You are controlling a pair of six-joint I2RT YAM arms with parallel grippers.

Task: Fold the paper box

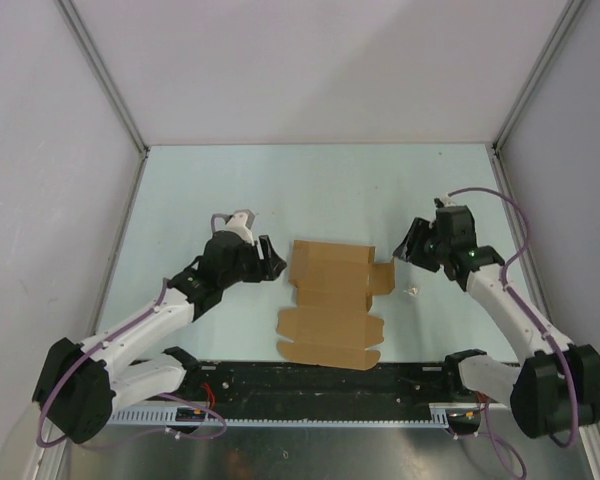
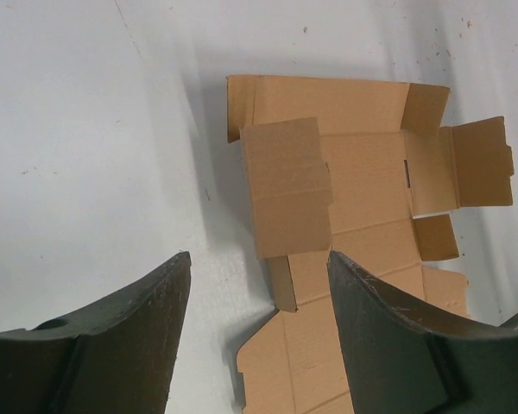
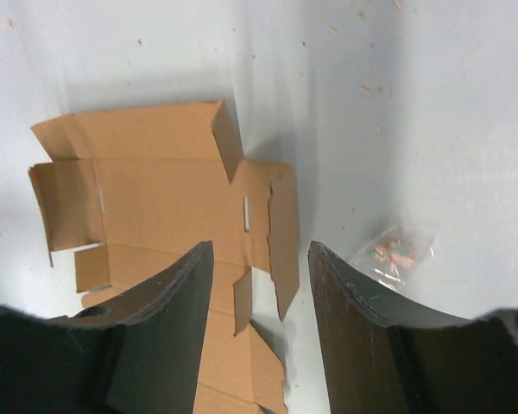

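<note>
The paper box [image 1: 328, 300] is a flat brown die-cut cardboard sheet with tabs and creases, lying mid-table near the front edge. Some flaps are partly lifted. It also shows in the left wrist view [image 2: 363, 172] and in the right wrist view [image 3: 155, 190]. My left gripper [image 1: 270, 258] is open and empty, just left of the sheet's far left corner; its jaws stand wide over the sheet's left edge [image 2: 259, 267]. My right gripper [image 1: 408, 248] is open and empty, just right of the sheet's right-hand tab, its jaws above that tab's edge [image 3: 257, 259].
A tiny clear plastic scrap [image 1: 413, 291] lies on the table right of the sheet, also in the right wrist view [image 3: 394, 254]. Grey walls stand left, right and behind. A black rail [image 1: 320, 385] runs along the near edge.
</note>
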